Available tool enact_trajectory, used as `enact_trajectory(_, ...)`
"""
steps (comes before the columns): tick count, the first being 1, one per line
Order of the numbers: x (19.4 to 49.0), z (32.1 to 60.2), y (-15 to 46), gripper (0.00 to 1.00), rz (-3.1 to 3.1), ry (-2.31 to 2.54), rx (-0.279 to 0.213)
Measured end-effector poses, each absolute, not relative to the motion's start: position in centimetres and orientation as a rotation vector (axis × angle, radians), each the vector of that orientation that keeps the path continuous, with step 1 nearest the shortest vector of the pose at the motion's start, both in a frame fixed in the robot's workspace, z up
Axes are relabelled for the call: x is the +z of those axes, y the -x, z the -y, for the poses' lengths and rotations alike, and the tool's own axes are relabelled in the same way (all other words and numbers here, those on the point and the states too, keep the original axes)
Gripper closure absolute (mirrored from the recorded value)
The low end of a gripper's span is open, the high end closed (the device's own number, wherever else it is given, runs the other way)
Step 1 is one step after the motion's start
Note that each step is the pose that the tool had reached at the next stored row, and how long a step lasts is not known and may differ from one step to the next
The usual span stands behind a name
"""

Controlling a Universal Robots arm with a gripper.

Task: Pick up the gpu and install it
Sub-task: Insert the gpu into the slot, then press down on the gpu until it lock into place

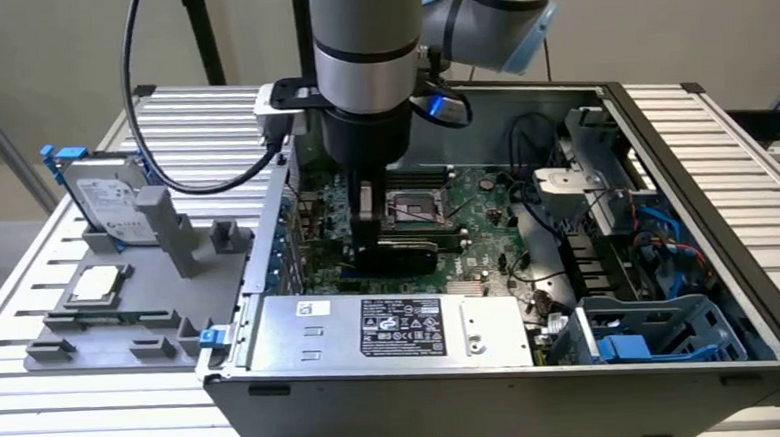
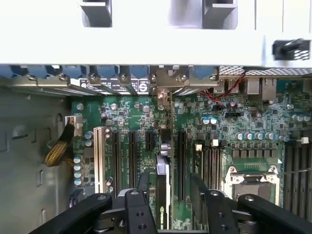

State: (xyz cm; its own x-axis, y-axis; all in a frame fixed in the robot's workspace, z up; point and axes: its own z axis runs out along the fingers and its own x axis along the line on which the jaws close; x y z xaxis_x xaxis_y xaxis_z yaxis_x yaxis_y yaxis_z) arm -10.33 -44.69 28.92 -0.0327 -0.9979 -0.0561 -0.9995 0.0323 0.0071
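Claw (image 2: 168, 204) down inside the open computer case (image 1: 707, 152), centre of the exterior view, black fingers (image 2: 141, 207) open on either side of the gpu (image 2: 163, 175), which stands edge-on above the motherboard (image 2: 253, 122) slots in the wrist view. Power supply (image 1: 383, 329) label at lower centre, text unreadable. Hard drive (image 1: 102, 199) upright on the tabletop (image 1: 53, 416), upper left.

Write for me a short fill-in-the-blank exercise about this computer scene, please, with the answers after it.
1. The gripper reaches into the open computer ____.
2. Under it lies the green ____ with its long slots.
3. The gpu by the gripper does not lie flat; it stands on its ____.
4. The hard drive outside, on the grey holder, has rails of ____ colour.

Missing words: case; motherboard; edge; blue.
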Motion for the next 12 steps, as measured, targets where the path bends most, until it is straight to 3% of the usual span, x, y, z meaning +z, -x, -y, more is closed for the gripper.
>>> enact_trajectory(1, 29.37, 44.69, 10.33, 1.00, -2.231, 2.160, 0.069)
enact_trajectory(12, 29.72, 44.69, 10.33, 1.00, -2.231, 2.160, 0.069)
